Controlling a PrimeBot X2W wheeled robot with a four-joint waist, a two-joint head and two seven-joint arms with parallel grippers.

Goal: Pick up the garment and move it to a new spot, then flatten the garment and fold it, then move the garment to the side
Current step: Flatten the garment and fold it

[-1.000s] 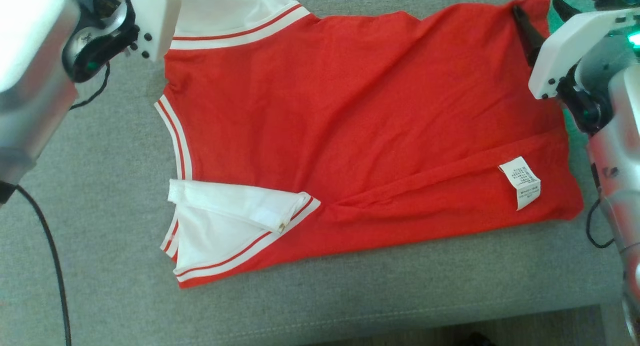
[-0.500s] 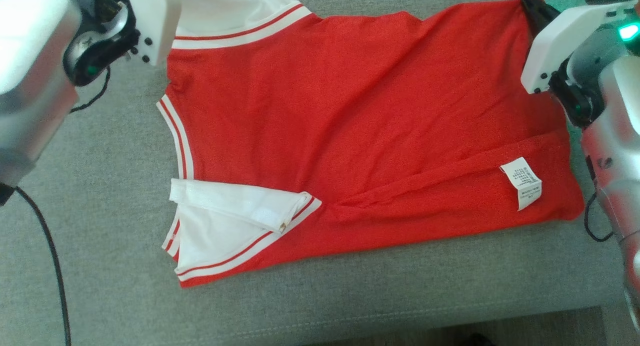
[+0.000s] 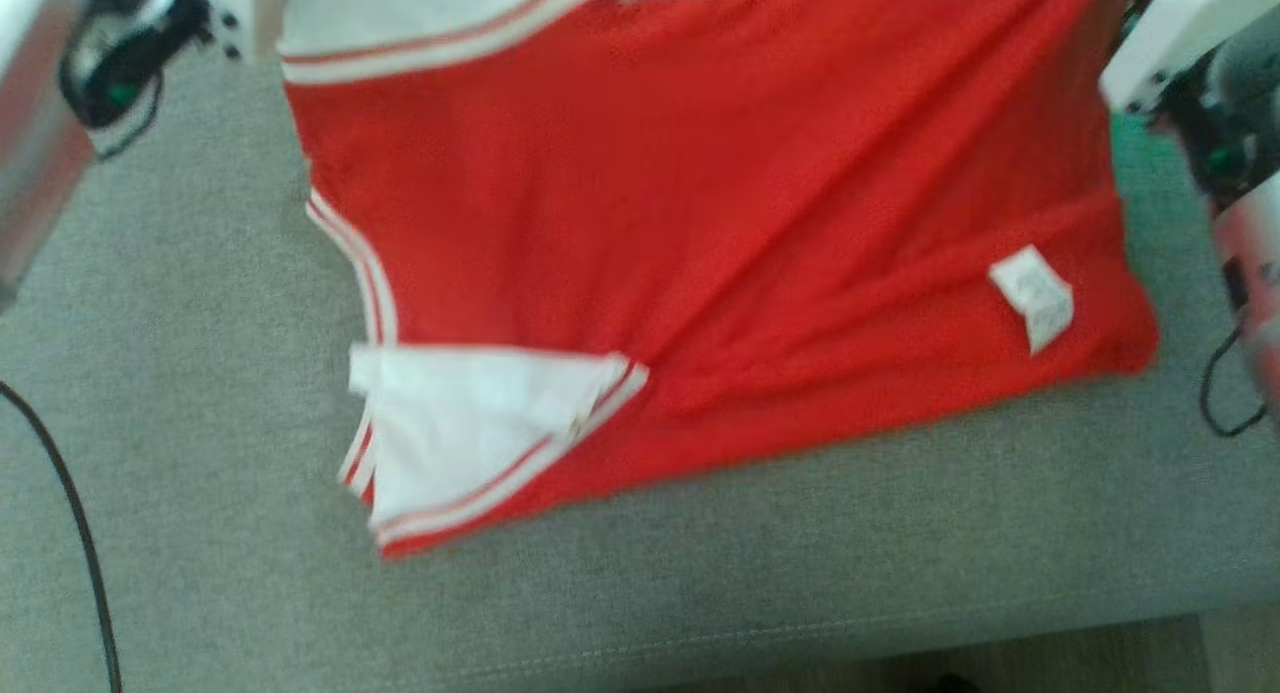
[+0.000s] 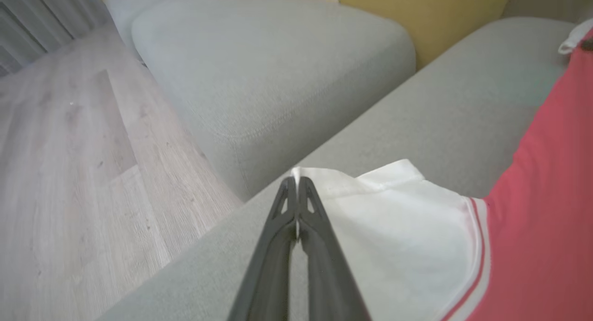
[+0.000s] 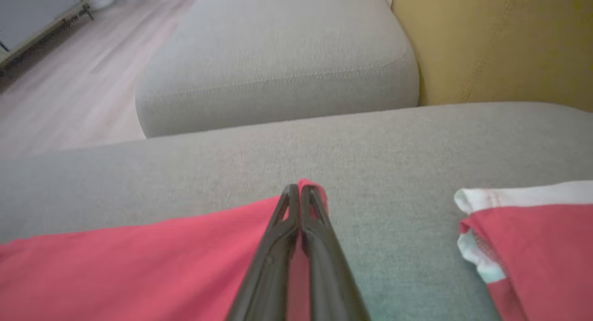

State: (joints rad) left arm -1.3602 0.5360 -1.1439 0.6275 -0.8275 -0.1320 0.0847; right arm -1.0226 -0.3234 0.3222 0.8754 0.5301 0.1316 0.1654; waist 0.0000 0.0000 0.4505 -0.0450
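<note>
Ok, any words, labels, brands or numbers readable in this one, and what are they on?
White care label on the red garment, head view: any print on it is too blurred to read.
No other word, brand, number or sign is legible in the head or wrist views.

Garment [image 3: 700, 223]: soft, matt red and white cloth. Sofa [image 3: 200, 473]: coarse grey woven fabric. Floor [image 4: 69, 173]: pale, matt, grained wood planks.
</note>
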